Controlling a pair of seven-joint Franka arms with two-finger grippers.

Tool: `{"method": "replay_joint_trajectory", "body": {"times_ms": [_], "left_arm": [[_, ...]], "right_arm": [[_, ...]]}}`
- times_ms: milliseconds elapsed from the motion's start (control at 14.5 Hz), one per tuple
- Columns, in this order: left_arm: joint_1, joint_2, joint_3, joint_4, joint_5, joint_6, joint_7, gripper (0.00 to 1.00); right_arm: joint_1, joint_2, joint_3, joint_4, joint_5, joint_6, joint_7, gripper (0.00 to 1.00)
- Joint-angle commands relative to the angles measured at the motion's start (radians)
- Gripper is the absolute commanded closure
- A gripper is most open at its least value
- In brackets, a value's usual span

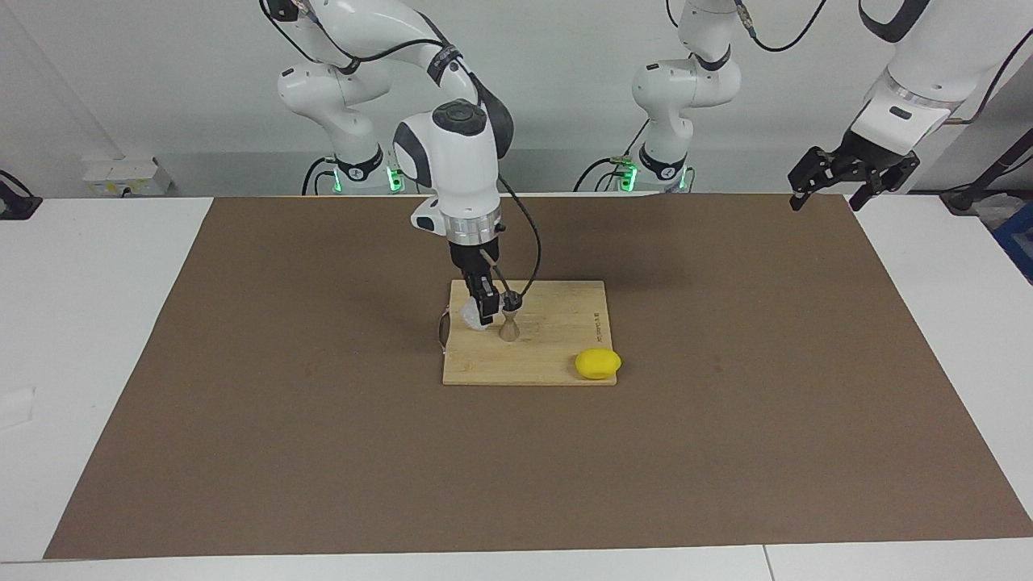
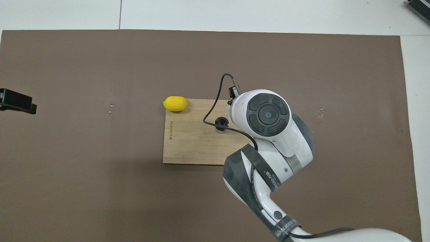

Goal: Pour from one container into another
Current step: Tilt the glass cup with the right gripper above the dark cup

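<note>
Arms: glossy white shells with dark grey joint bands and round grey end caps; green lights glow at both bases. Right arm carries a ribbed silver wrist ring, a looping black cable and grey printed lettering on its dark band, ending in a black right gripper. Left gripper is black, angular, below a white wrist with a silver ring.

Facing camera high across table; overhead looks steeply down; both share the cutting board.
</note>
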State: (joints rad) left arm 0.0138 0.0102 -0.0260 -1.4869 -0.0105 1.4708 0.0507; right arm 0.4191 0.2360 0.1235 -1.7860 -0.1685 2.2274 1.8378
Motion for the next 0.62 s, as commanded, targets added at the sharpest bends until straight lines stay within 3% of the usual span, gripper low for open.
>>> {"method": "replay_joint_trajectory", "body": {"times_ms": [0, 550], "left_arm": [[-0.014, -0.016, 0.009, -0.013, 0.023, 0.020, -0.025, 0.00], [-0.014, -0.033, 0.012, -0.015, 0.011, -0.001, -0.025, 0.00]], "right_arm": [[0.024, 0.008, 0.002, 0.013, -0.072, 0.009, 0.038, 1.00], [0.053, -0.010, 0.002, -0.010, -0.233, -0.002, 0.040, 1.00]]}}
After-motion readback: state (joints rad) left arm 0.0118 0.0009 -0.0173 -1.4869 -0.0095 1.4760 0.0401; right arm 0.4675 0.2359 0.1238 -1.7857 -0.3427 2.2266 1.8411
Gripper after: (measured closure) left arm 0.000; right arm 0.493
